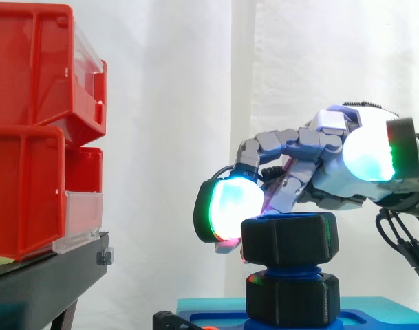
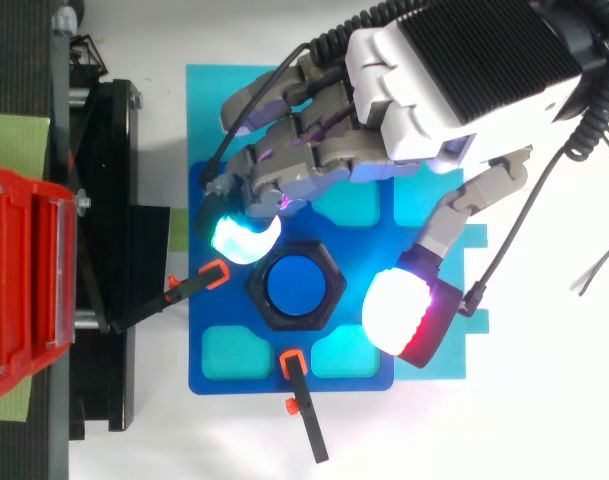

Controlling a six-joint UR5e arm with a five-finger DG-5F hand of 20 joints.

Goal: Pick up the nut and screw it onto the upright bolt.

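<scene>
Nut [image 1: 288, 238] sits atop bolt [image 2: 295, 285], likely barely threaded. Hand [image 2: 454, 90] spread astride it, one pad near the nut's side, the other well above it, not set to twist. Thumb looks clear, finger contact unclear.

The black hexagonal nut [image 1: 288, 239] sits level at the top of the upright bolt [image 2: 295, 285]. Blue thread shows beneath it, above a second black hexagonal piece [image 1: 292, 299]. From above, the bolt's blue end fills the nut's hole. The bolt stands mid-way on a blue base plate [image 2: 224, 312]; the nut seems threaded on.
</scene>
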